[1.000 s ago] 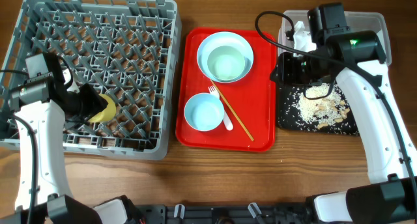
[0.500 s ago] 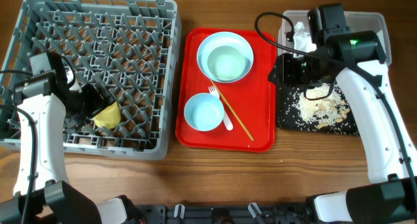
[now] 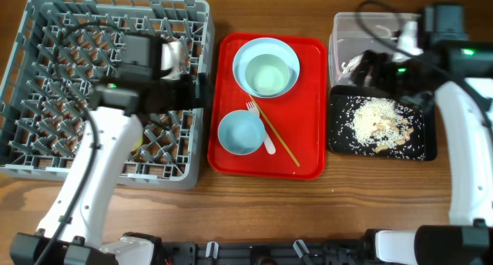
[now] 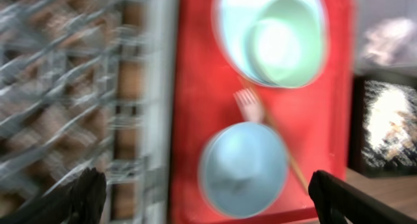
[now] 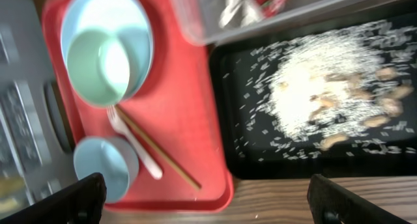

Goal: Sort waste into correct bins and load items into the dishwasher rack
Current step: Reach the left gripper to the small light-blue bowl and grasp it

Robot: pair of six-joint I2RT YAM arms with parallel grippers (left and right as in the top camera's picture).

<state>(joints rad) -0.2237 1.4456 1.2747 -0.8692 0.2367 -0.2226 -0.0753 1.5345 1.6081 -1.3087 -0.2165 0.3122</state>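
Hovering, my jaws apart: L gripper (image 4: 215, 196) over grey rack beside red tray (image 4: 195, 87) w/ bowls (image 4: 244, 168); R gripper (image 5: 212, 199) over black tray (image 5: 228, 146) w/ crumbs (image 5: 306, 97).

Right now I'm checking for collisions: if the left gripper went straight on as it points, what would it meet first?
Probably the smaller pale blue bowl on the red tray: it lies between the open fingers of the left gripper in its wrist view, though blur hides depth.
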